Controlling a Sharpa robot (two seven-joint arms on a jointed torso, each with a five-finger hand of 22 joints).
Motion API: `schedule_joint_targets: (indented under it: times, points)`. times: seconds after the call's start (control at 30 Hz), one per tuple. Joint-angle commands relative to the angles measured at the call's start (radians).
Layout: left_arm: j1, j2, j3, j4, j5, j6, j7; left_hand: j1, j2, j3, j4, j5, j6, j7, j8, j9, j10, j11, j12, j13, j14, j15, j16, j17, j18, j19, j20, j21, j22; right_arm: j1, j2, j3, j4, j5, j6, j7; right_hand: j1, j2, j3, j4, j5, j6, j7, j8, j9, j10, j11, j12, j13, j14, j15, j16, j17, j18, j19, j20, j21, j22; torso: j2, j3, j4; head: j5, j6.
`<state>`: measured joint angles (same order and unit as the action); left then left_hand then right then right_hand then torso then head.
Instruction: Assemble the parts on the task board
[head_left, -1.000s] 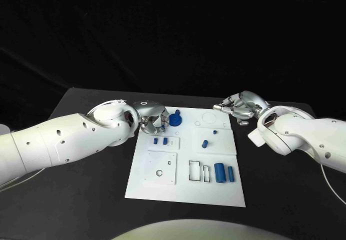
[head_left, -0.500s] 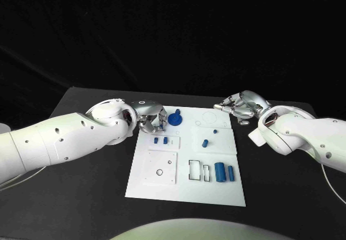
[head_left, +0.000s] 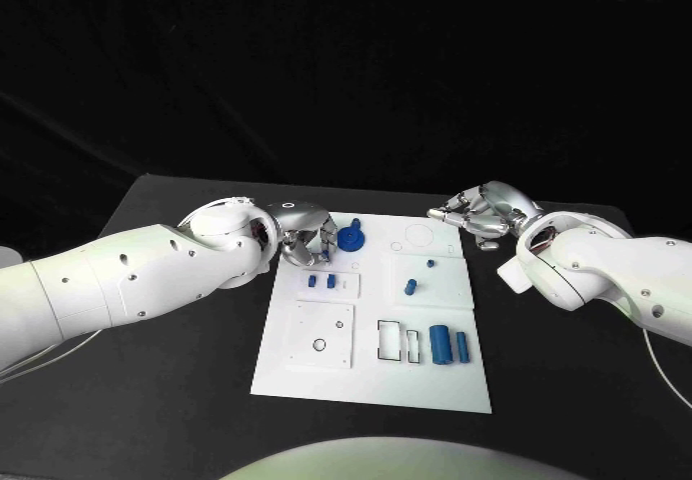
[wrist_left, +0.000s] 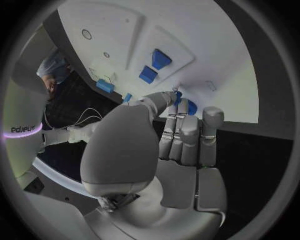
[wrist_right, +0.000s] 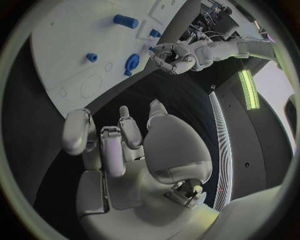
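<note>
Left robot hand near the blue round part

The left robot hand (head_left: 307, 243) (fingers curled, grip unclear) touches the small blue piece beside the blue round part (head_left: 349, 239) on the task board (head_left: 325, 375); go slowly. Right robot hand (head_left: 476, 215) stays curled.

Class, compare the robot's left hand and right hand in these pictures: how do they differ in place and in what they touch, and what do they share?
The left hand sits over the task board's far left corner, its fingers near the round blue part; the right hand hovers off the board's far right corner, over the black table. The left hand's fingertips reach a small blue piece beside that part; the right hand touches nothing, fingers curled. Both are silver hands on white arms.
</note>
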<state>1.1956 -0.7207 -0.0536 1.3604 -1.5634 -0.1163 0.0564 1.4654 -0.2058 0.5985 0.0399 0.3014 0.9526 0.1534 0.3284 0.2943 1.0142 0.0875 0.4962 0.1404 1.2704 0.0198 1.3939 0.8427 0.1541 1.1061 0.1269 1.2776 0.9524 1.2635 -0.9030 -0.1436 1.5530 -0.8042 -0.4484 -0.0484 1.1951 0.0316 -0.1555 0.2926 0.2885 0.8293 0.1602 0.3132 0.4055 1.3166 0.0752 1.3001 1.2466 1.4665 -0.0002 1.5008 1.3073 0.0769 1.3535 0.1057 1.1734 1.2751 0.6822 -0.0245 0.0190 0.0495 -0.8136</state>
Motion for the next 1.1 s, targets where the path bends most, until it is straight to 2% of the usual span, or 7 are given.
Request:
schedule_joint_targets:
  times: [0.03, 0.17, 0.53, 1.1]
  points:
    - [0.000, 0.007, 0.000, -0.006, 0.009, 0.024, 0.011, -0.006, 0.002, 0.001, -0.009, 0.005, 0.006, 0.001, -0.006, 0.001, 0.009, 0.002, -0.006, -0.001, 0.000, -0.001, -0.005, -0.002, -0.012, -0.004, -0.001, -0.007, -0.001, -0.001, 0.000, 0.000, 0.000, -0.009, 0.000, 0.007, 0.000, 0.007, -0.004, 0.000, 0.003, -0.004, -0.005, 0.005, -0.001, 0.002, -0.002, -0.001, 0.002, 0.063, 0.001, -0.005, 0.086, 0.020, -0.004, 0.001, -0.005, 0.001, 0.001, -0.0001, 0.0001, -0.001, 0.000]
    - [0.000, 0.014, 0.000, -0.012, 0.011, 0.032, 0.013, -0.007, 0.002, 0.001, -0.009, 0.005, 0.006, 0.001, -0.007, 0.001, 0.010, 0.002, -0.008, -0.002, -0.001, -0.001, -0.005, -0.003, -0.012, -0.005, -0.002, -0.008, -0.003, -0.001, 0.000, 0.000, 0.000, -0.009, 0.000, 0.007, 0.000, 0.007, -0.004, 0.000, 0.003, -0.004, -0.005, 0.005, -0.001, 0.002, -0.002, -0.001, 0.002, 0.063, 0.001, -0.005, 0.086, 0.020, -0.004, 0.001, -0.005, 0.001, 0.001, 0.0005, -0.0003, 0.000, 0.000]
    - [0.000, 0.025, -0.001, -0.021, 0.013, 0.050, 0.017, -0.007, 0.002, 0.002, -0.009, 0.005, 0.006, 0.001, -0.008, 0.001, 0.010, 0.002, -0.010, -0.002, -0.002, 0.000, -0.006, -0.005, -0.012, -0.007, -0.002, -0.009, -0.005, -0.001, 0.000, 0.000, 0.001, -0.009, 0.000, 0.006, 0.002, 0.009, -0.006, 0.000, 0.003, -0.004, -0.005, 0.006, -0.002, 0.004, -0.002, 0.000, 0.002, 0.063, 0.000, -0.005, 0.086, 0.019, -0.003, 0.001, -0.004, 0.002, 0.001, -0.0007, -0.0001, -0.002, -0.003]
    - [0.000, 0.021, -0.003, -0.019, 0.011, 0.078, 0.009, -0.007, 0.005, 0.004, -0.011, 0.004, 0.009, 0.001, -0.008, 0.002, 0.013, 0.002, -0.013, -0.002, -0.004, 0.000, -0.008, -0.009, -0.010, -0.011, -0.002, -0.012, -0.010, -0.001, -0.001, 0.000, 0.001, -0.009, 0.000, 0.006, 0.002, 0.009, -0.006, 0.000, 0.003, -0.004, -0.005, 0.006, -0.002, 0.004, -0.002, 0.000, 0.002, 0.063, 0.000, -0.005, 0.086, 0.019, -0.003, 0.001, -0.004, 0.002, 0.001, -0.0005, 0.0009, -0.002, -0.008]
